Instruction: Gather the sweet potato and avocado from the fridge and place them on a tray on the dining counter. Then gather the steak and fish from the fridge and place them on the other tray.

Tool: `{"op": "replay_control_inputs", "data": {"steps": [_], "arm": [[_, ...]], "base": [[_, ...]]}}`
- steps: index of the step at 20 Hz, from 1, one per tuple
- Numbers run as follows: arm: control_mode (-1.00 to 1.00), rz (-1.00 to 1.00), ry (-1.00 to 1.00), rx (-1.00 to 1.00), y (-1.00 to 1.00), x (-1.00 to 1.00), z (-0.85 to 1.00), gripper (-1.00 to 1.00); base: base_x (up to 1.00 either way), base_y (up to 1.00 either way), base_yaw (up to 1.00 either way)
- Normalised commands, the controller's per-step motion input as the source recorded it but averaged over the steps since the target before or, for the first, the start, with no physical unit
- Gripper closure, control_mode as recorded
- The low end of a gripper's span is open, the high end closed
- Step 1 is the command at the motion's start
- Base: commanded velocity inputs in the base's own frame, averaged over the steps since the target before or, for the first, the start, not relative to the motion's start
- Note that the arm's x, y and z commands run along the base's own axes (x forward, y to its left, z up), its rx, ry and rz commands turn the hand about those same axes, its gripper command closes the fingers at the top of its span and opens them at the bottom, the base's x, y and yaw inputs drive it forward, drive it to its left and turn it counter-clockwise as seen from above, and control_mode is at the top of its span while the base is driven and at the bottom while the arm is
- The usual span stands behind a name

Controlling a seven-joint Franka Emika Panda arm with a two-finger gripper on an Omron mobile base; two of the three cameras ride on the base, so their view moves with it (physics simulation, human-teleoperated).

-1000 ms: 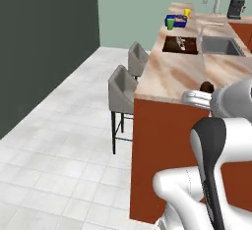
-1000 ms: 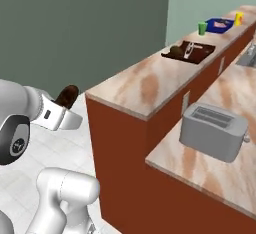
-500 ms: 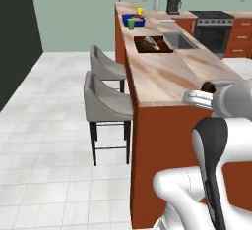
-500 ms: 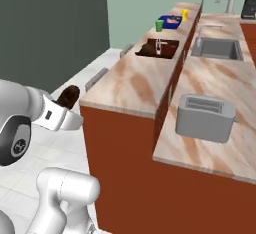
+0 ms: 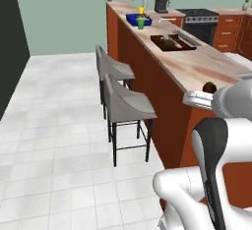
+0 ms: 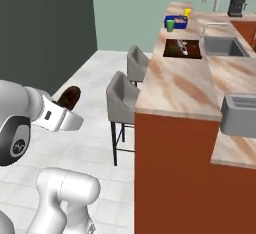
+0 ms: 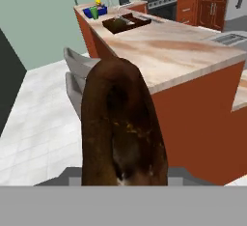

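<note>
Gripping the sweet potato (image 7: 123,123) upright, the pincer (image 6: 66,109) has the dark brown tray (image 7: 126,23) well ahead, far along the bench (image 7: 164,46).

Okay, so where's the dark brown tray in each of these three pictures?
Left base view: the dark brown tray sits upper right, on the dining counter, nearer than the blue tray.
Right base view: upper middle, left of the sink.
Hand view: top centre, above the held brown lump.
Shared landmark: the blue tray beyond it.
</note>
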Motion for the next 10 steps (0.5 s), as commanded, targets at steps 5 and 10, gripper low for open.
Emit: {"op": "replay_control_inputs", "data": {"steps": [5,10], "arm": [[1.00,0.00,0.00,0.00,0.00,0.00,0.00,1.00],[1.00,0.00,0.00,0.00,0.00,0.00,0.00,1.00]], "base": [[0.08,0.99,-0.36],[0.47,0.75,-0.45]]}}
